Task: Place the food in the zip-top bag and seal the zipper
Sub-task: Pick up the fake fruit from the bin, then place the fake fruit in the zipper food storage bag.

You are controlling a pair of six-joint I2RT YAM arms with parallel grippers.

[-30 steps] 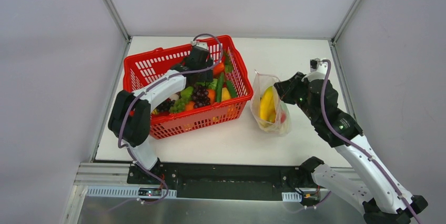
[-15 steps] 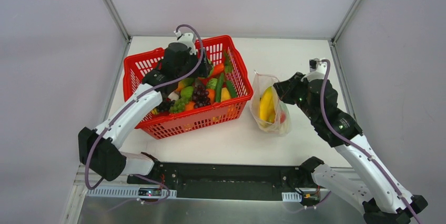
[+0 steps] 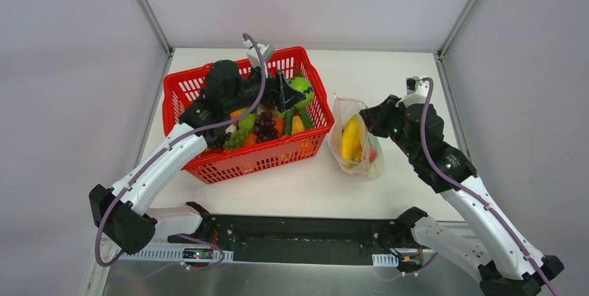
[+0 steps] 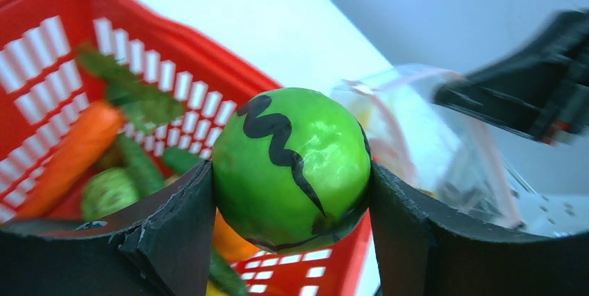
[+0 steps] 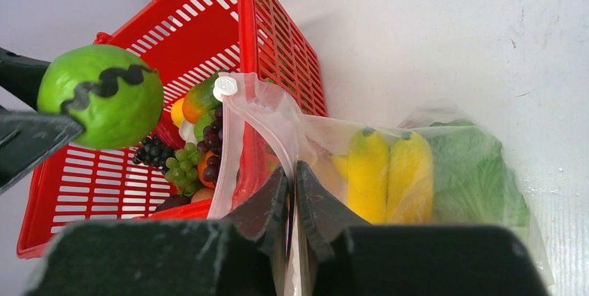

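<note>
My left gripper (image 3: 293, 92) is shut on a round green toy fruit with a black wavy line (image 4: 292, 164), held above the right end of the red basket (image 3: 182, 92); the fruit also shows in the right wrist view (image 5: 101, 96). The zip-top bag (image 3: 356, 144) stands to the right of the basket with yellow bananas (image 5: 387, 174) and green cabbage (image 5: 469, 178) inside. My right gripper (image 5: 292, 171) is shut on the bag's mouth edge beside the pink zipper (image 5: 267, 112), holding the mouth up and open. A white slider (image 5: 225, 87) sits on the zipper.
The basket holds grapes (image 3: 264, 126), a carrot (image 4: 66, 157), green cucumbers and several other toy pieces. White table surface (image 3: 305, 185) lies in front of the basket and bag. Grey walls enclose the table on three sides.
My left gripper has lifted the green fruit out of the basket and swung it right, toward the bag. My right gripper and the bag have stayed in place.
</note>
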